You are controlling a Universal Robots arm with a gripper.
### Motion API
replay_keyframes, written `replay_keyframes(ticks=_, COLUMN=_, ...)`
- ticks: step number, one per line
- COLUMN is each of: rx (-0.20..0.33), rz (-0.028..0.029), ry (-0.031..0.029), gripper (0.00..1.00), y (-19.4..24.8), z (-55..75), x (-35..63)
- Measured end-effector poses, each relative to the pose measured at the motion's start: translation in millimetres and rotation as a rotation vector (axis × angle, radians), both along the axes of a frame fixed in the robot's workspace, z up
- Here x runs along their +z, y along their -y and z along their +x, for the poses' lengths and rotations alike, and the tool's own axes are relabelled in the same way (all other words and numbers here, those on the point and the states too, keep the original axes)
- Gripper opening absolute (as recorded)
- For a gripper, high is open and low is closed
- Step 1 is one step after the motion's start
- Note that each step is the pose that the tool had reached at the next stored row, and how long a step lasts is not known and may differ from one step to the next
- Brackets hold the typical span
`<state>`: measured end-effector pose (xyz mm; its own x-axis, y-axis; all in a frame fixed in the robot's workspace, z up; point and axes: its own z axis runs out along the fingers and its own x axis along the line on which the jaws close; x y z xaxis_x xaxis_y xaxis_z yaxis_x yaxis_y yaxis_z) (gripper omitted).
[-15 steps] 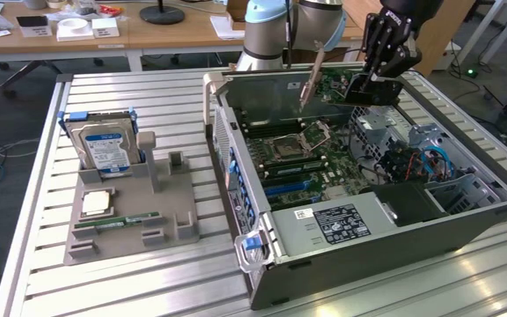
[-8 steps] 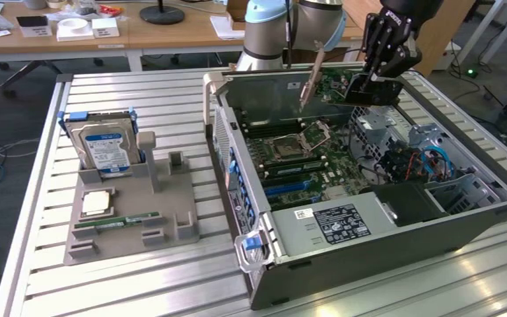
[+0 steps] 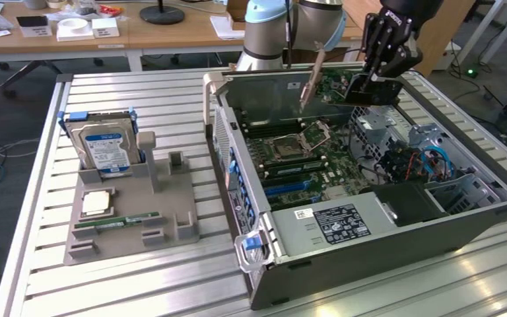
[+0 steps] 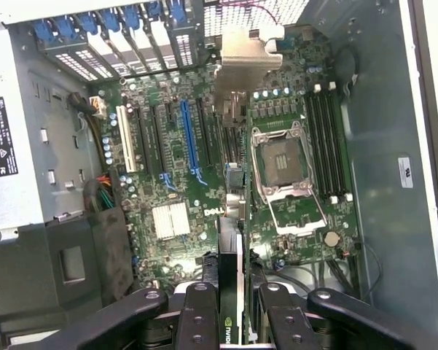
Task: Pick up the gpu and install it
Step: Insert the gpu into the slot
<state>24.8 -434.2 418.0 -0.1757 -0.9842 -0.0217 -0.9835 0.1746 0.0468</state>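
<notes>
Jaws gripping gpu (image 3: 331, 84), edge-on above motherboard (image 4: 176, 169), case walls (image 4: 390, 102) around

Rises as a pale grey and blue arm (image 3: 267, 26) at the far edge of the exterior view, then crosses toward that view's right, where a black wrist (image 3: 412, 16) tips downward. Carries a black gripper (image 3: 375, 79) slanted down and slightly toward the exterior view's left. Closes both fingers (image 4: 197, 313) partway, one against each flat face of the gpu (image 3: 333, 89), clamping it near one end. Holds the gpu on edge in the air, with the dark finger linkages spread out to either side in the wrist view.
</notes>
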Motion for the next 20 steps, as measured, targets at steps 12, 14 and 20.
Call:
replay_keyframes(ticks=12, rx=0.072, rz=0.0, ry=0.0, gripper=0.26, y=0.0, z=0.0, x=-0.2)
replay_keyframes(ticks=14, rx=0.085, rz=-0.0001, ry=0.0, gripper=0.26, y=0.0, z=0.0, x=-0.2)
replay_keyframes(ticks=20, rx=0.12, rz=0.0, ry=0.0, gripper=0.26, y=0.0, z=0.0, x=-0.3)
